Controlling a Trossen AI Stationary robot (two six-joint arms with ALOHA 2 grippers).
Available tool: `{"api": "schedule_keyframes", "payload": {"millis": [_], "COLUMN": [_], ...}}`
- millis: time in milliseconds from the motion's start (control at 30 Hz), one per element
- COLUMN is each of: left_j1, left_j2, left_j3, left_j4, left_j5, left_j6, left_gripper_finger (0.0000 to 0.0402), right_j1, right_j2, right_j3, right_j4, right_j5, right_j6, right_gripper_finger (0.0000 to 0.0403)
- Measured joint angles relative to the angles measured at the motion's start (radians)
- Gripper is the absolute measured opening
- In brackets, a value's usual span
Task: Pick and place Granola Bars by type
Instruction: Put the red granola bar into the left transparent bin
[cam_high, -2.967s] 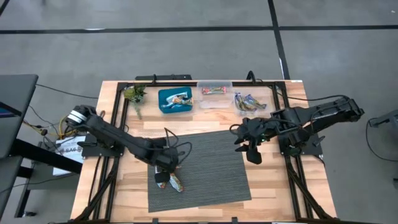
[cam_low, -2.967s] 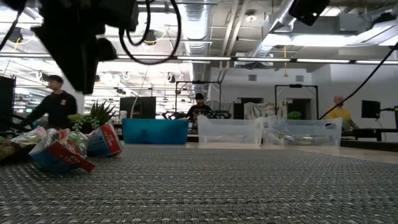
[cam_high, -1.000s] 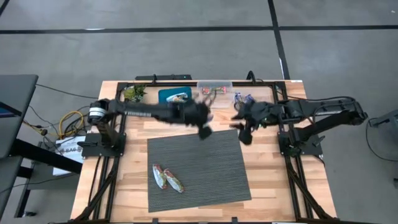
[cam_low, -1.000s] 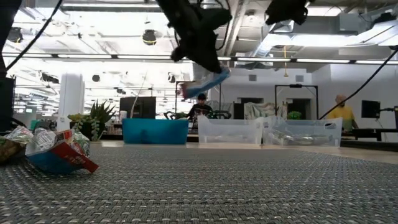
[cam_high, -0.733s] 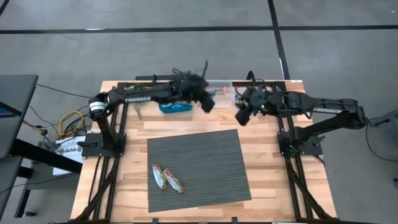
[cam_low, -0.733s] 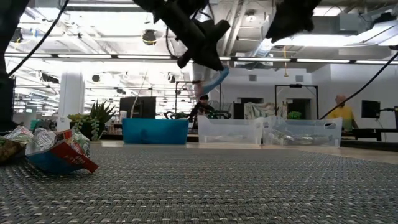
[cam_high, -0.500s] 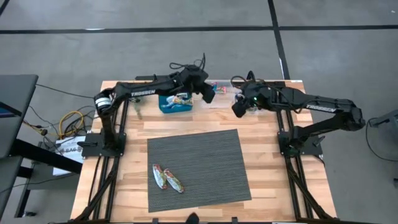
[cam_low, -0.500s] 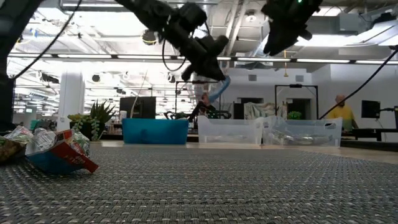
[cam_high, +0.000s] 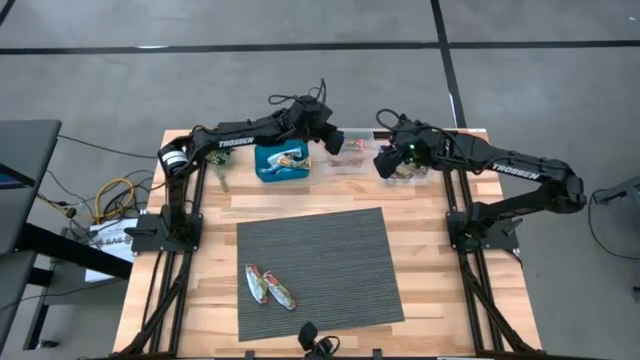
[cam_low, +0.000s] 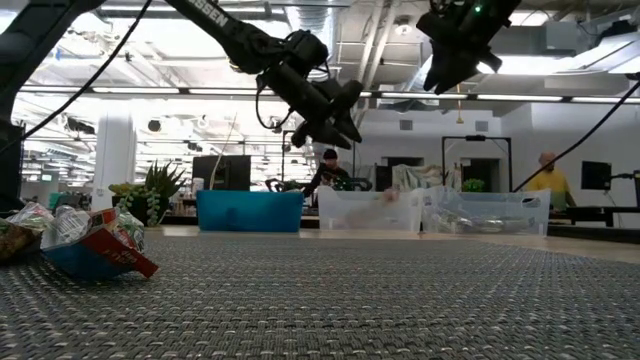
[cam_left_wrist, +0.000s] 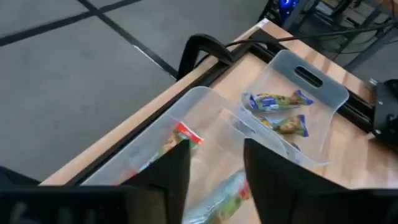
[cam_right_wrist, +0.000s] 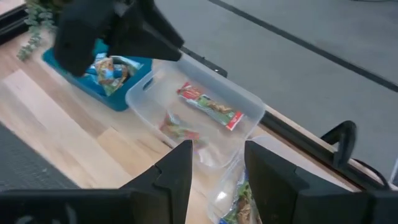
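— Left tool first: where is it, and how do its fingers stand?

— High over the back of the bench, above the middle clear bin. Its wrist view shows the two dark fingers parted with nothing between them, so it is released.

— What lies under it?

— That clear bin holds reddish granola bars; the right wrist view shows two of them on its floor. A greenish, blurred wrapper also shows between the fingers in the left wrist view; I cannot tell whether it is resting or in the air.

— And the right tool?

— Beside the left one, over the gap between the middle bin and the right clear bin. Its fingers are spread apart and empty as well.

— What is in the other bins?

— The right clear bin holds blue-and-white bars, at least two. The blue bin, left of the middle one, has bars too, of mixed colours.

— Anything left on the mat?

— Two bars lie side by side, touching, near the front left corner of the grey woven mat. A small green plant stands at the back left of the bench. In the low view, people show far off in the room behind.
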Motion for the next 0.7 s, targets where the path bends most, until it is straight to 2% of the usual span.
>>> {"api": "schedule_keyframes", "payload": {"millis": [67,167,267,367,567,700], "left_j1": [0.001,-0.010,-0.051,-0.109,-0.218,-0.347], "left_j2": [0.000,-0.003,-0.029,-0.076,-0.180,-0.243], "left_j3": [0.008,0.032,0.060,0.092,0.096,0.096], "left_j4": [-0.003,-0.007,-0.107,-0.293,-0.622,-0.796], "left_j5": [0.011,0.105,0.184,0.163,0.112,0.007], "left_j6": [-0.001,-0.002,0.045,0.083,-0.113,-0.235], "left_gripper_finger": [0.0159,0.0173,0.0172,0.0161,0.0139,0.0135], "right_j1": [0.001,0.002,0.015,0.040,0.105,0.146], "right_j2": [0.000,0.000,0.000,-0.001,-0.012,-0.012], "right_j3": [0.000,0.000,0.000,0.000,0.000,0.000], "right_j4": [0.007,0.006,0.003,-0.001,-0.047,-0.074], "right_j5": [-0.015,-0.056,-0.094,-0.103,-0.094,-0.093], "right_j6": [0.000,0.000,0.000,-0.002,-0.026,-0.059], "right_gripper_finger": [0.0138,0.0138,0.0138,0.0138,0.0138,0.0138]}}
